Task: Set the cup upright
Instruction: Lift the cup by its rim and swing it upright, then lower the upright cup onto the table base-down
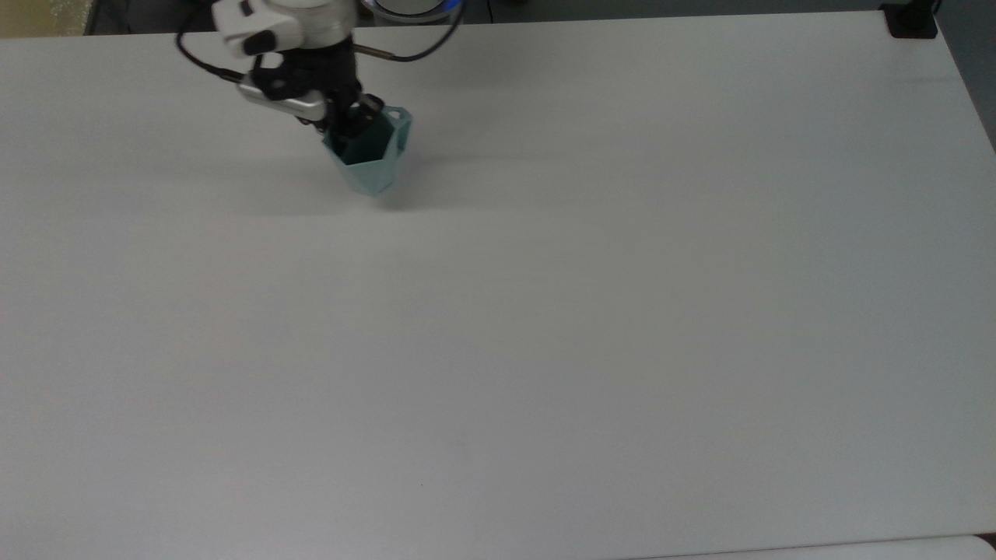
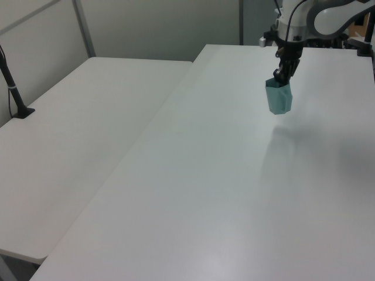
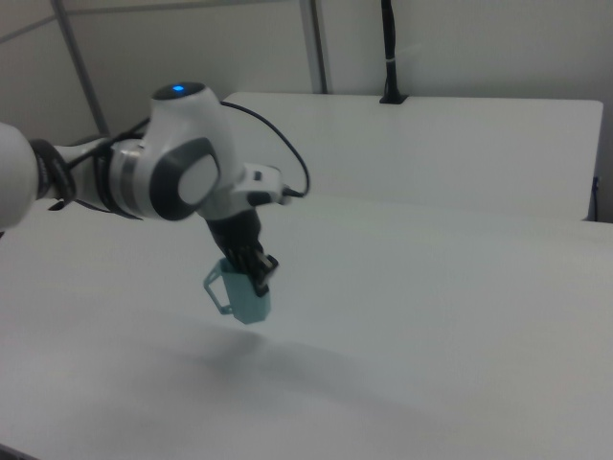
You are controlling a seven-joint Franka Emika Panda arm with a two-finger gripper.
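The tool (image 1: 352,124) hangs from the white arm (image 1: 288,23) near the far left corner of the desk (image 1: 545,350) in the top view, and its two black fingers are clamped on the rim of the cup (image 1: 369,159), one finger reaching down inside the mouth and the other against the outer wall. In the right view the tool (image 3: 259,271) points almost straight down from the arm's rounded grey and white joint (image 3: 182,182), with a black cable (image 3: 287,158) looping off to the right view's right.

The cup (image 3: 244,297) is pale teal with flat angled faces, narrowing to a smaller base. It is held mouth up and close to upright, with a slight tilt. Its flat handle (image 3: 216,285) sticks out toward the right view's left; in the top view the handle (image 1: 400,124) shows at the top view's right of the rim. In the right view the cup's base hangs clear of the desk (image 3: 431,364), with a soft shadow spread on the surface below it and to the right view's right.

In the left view the cup (image 2: 279,97) hangs below the tool (image 2: 284,75) toward the far end of the desk (image 2: 205,193). A second white desk (image 2: 70,140) stands alongside on the left view's left, with a black post (image 2: 13,88) clamped at its edge.
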